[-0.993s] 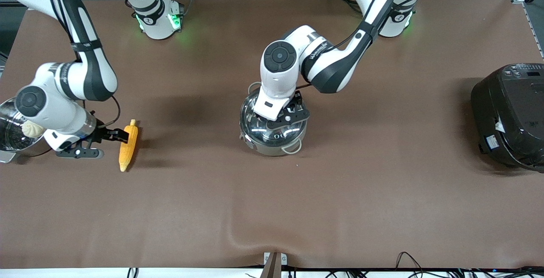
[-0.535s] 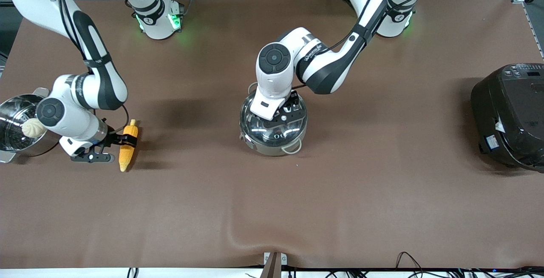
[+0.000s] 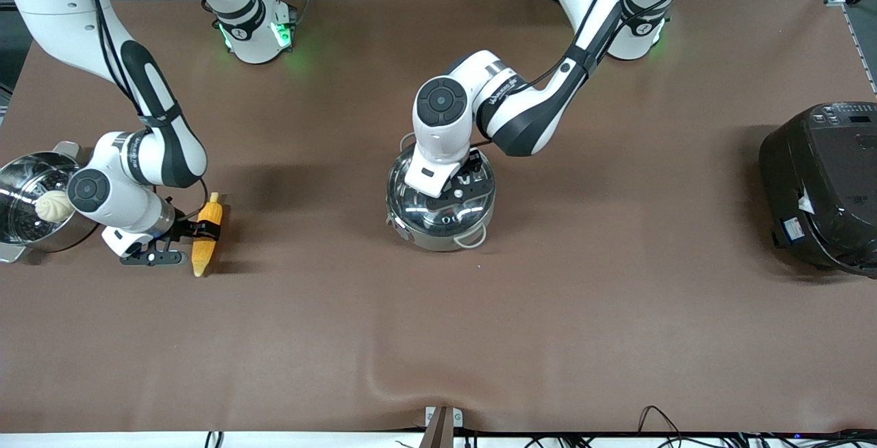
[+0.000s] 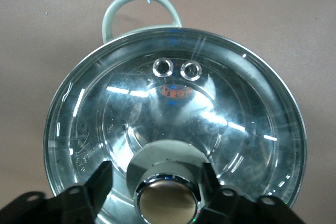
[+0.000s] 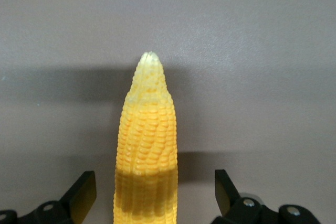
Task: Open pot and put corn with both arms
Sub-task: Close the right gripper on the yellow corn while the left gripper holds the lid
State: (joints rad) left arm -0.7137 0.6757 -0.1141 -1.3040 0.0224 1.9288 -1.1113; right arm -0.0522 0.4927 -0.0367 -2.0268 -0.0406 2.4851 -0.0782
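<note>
- The pot (image 3: 442,208) sits near the middle of the tabletop, a little closer to the edge where the robot bases stand than to the front camera's edge.
- Its clear glass lid (image 4: 173,124) is on it, closed.
- Two pale loop handles stick out from the pot's opposite sides.
- The left gripper (image 4: 167,182) is down on the lid, with a finger on each side of the shiny knob (image 4: 168,200).
- The fingers (image 4: 100,182) stand close beside the knob. I cannot tell if they squeeze it.
- The corn (image 3: 207,235) lies flat on the tabletop toward the right arm's end, well apart from the pot.
- Its thin tip points toward the front camera's edge of the tabletop.
- The right gripper (image 3: 199,227) is low over the corn with its fingers (image 5: 84,192) spread wide, one on each side of the cob, with gaps between.
- The corn is not lifted.
- A steel steamer pot (image 3: 24,194) with a white bun (image 3: 53,205) in it stands at the edge of the tabletop at the right arm's end, beside that arm.
- A big black rice cooker (image 3: 822,184) stands at the edge at the left arm's end.
</note>
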